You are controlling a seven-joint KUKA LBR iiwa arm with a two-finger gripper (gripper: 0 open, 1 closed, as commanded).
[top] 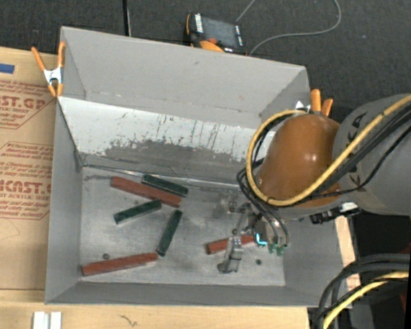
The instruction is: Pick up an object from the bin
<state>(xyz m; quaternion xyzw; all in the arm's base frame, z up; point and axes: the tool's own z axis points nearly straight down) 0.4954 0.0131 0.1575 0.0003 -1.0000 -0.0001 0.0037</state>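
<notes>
5 loose bars lie on the left half of the bin (65, 219) floor, spread out, not heaped. A red-brown bar (134, 187) lies near the back wall, almost level. A dark green bar (166, 186) lies along its right end, touching it. Below them is a 2nd dark green bar (137, 211), tilted and apart from the others. A 3rd dark green bar (169, 233) lies steeper, just right of the 2nd. A long red-brown bar (119, 263) lies near the front wall, its right end close to the 3rd green bar's lower end. Behind the bin is a black device with orange trim (215, 31).
</notes>
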